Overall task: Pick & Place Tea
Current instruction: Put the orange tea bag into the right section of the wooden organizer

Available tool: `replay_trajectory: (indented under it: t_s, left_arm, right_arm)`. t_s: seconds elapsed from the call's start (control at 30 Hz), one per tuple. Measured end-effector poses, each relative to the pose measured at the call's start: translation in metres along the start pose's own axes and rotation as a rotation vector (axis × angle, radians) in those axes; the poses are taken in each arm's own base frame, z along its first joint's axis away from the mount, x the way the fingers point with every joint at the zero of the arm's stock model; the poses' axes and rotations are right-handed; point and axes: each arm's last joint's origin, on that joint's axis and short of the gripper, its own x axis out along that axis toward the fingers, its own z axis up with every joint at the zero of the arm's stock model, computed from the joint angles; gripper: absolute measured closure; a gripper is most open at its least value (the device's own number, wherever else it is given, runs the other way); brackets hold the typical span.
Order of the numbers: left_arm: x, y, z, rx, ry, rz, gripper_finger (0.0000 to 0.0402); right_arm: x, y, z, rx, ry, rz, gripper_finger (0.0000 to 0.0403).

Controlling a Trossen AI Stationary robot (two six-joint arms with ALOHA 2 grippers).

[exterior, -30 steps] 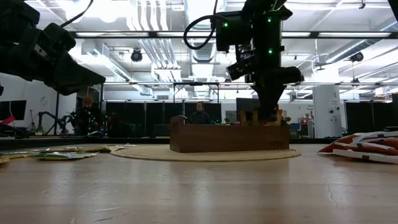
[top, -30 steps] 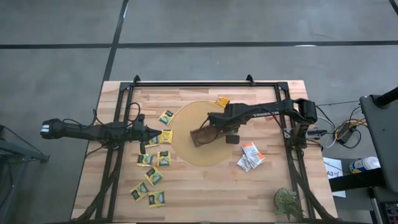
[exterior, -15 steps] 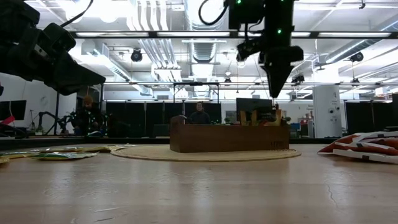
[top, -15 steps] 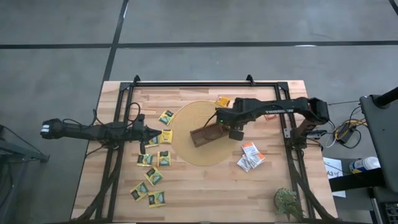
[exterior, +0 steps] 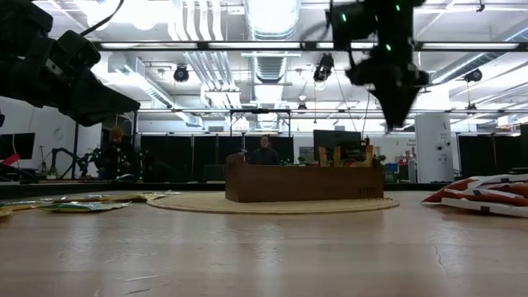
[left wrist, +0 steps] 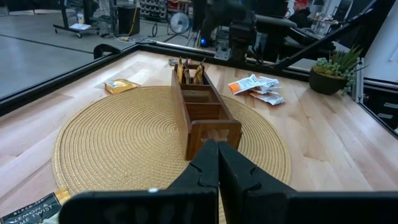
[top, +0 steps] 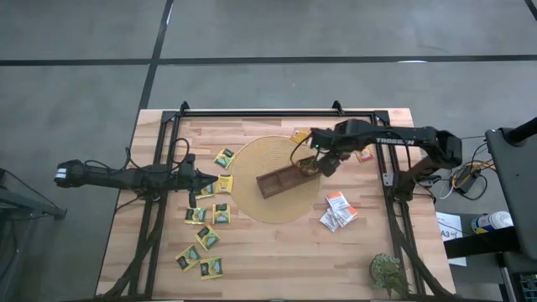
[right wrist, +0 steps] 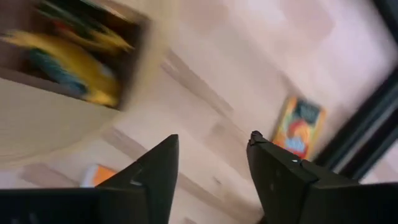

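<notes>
Right gripper (top: pixel 312 165) hangs in the air just past the far-right end of the brown three-compartment wooden tray (top: pixel 280 180), fingers (right wrist: pixel 158 171) spread wide w/ nothing between them; right wrist view looks past them at pale wood tabletop, an orange tea packet (right wrist: pixel 301 126) lying flat by a dark frame bar, and yellow packets (right wrist: pixel 74 59) sitting in one tray compartment. Low view shows that gripper (exterior: pixel 398 111) well above the tray (exterior: pixel 304 182), not touching it. Tray rests on a round woven straw mat (top: pixel 252 205) mid-table, set at a diagonal; packets stand upright in its end compartment nearest the right arm (left wrist: pixel 188 73), other two compartments look bare in left wrist view. Left gripper (top: pixel 211 178) sits at the mat's left edge just beside a yellow packet (top: pixel 224 184), fingers (left wrist: pixel 208 169) pressed together, holding nothing visible. Yellow-green tea packets (top: pixel 206 236) scattered on the left side of the light wooden table (top: pixel 277 260), white-and-orange packets (top: pixel 338 210) piled right of the mat, an orange packet (top: pixel 299 136) near the mat's far edge. Small green plant (top: pixel 387 272) at the near-right corner. People (exterior: pixel 265 153) visible in the room bkgd in low view.
</notes>
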Motion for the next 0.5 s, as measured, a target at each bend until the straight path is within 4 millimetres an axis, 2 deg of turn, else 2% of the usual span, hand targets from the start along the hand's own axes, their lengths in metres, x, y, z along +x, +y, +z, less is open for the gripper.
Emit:
replay_trajectory:
  t_s: [0.27, 0.5]
  left_arm:
    - [0.000, 0.000, 0.000, 0.000, 0.001, 0.000, 0.0402]
    - [0.000, 0.000, 0.000, 0.000, 0.000, 0.000, 0.0402]
  right_arm:
    - [0.049, -0.046, -0.022, 0.140, 0.159, -0.070, 0.0170]
    - [0.078, -0.074, -0.043, 0.248, 0.157, -0.030, 0.0143]
